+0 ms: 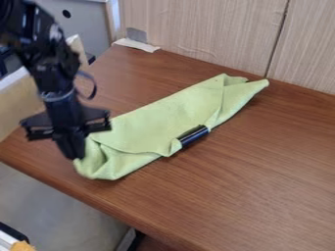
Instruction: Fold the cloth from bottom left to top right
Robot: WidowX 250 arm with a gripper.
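Green cloth (157, 117) lies folded lengthwise mid-table (242, 191), one end towards the table's left corner, where the gripper (74, 153) meets it, grip state undetermined; a black cylinder (194, 135) sits mid-table, partly covered, with wood surface extending to the table's right.

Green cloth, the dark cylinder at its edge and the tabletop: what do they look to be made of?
The green cloth looks like matte fabric, perhaps microfibre, from its soft folds. The dark cylinder seems glossy plastic or painted metal, given its pale highlight. The tabletop shows satin brown wood grain, maybe laminate.
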